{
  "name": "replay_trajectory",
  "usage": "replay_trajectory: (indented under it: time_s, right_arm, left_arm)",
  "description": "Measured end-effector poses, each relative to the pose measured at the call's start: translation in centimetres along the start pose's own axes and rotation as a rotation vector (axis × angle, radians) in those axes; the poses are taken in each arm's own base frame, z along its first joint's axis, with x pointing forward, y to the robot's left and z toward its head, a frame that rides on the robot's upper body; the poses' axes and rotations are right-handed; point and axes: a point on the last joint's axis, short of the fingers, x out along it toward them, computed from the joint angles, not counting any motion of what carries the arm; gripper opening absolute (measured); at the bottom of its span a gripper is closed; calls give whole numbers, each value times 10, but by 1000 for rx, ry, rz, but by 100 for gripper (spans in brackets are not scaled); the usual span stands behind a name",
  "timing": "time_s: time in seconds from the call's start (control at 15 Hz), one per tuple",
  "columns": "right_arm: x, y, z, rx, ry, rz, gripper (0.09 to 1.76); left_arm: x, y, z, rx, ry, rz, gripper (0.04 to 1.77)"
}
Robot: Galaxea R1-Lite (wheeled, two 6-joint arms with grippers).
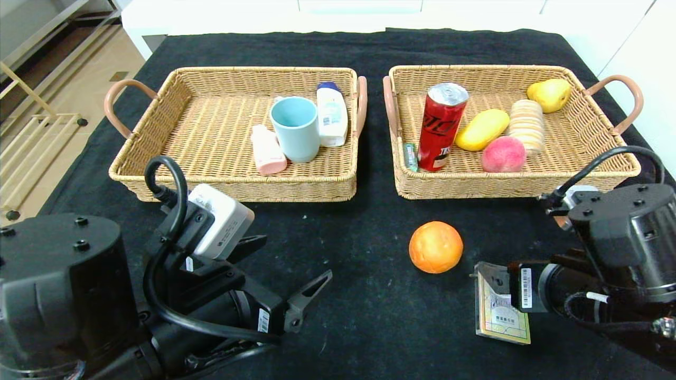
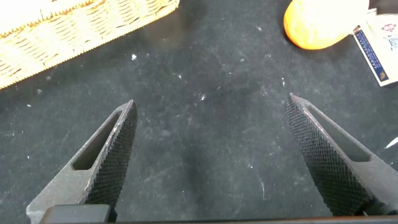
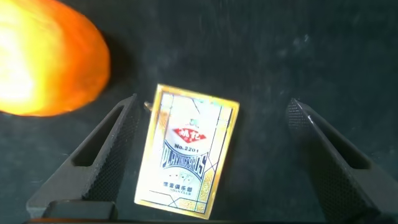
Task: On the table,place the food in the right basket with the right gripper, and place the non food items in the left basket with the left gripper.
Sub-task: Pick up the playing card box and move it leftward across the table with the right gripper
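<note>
An orange (image 1: 435,247) lies on the black cloth in front of the right basket (image 1: 607,179). To its right lies a playing-card box (image 1: 501,309). My right gripper (image 3: 211,109) hovers open over that box (image 3: 189,155), which lies between its fingers, nearer one of them; the orange (image 3: 46,59) is just beyond. My left gripper (image 1: 288,269) stands open and empty at the front left, over bare cloth (image 2: 211,99). The left basket (image 1: 158,174) holds a blue cup (image 1: 296,126), a white bottle (image 1: 331,113) and a pink tube (image 1: 268,150).
The right basket holds a red can (image 1: 441,126), a mango (image 1: 481,129), a peach (image 1: 504,154), a striped round item (image 1: 526,125) and a pear (image 1: 550,94). A wicker basket wall (image 2: 74,31) shows in the left wrist view, with the orange (image 2: 314,28) farther off.
</note>
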Motion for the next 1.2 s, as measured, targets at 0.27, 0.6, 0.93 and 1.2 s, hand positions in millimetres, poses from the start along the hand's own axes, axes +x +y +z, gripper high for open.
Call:
replay_trajectory:
  time_s: [0.27, 0.6, 0.93, 1.2]
  right_arm:
    - [8, 5, -4, 5, 44, -5, 171]
    - [11, 10, -9, 3, 74, 18, 171]
    - [13, 12, -13, -5, 97, 17, 171]
    - [14, 13, -15, -9, 108, 23, 116]
  left_arm:
    - [1, 0, -1, 3, 4, 2, 172]
    - [1, 0, -1, 3, 5, 1, 172]
    - [0, -1, -1, 4, 6, -4, 172]
    - [0, -1, -2, 4, 8, -6, 172]
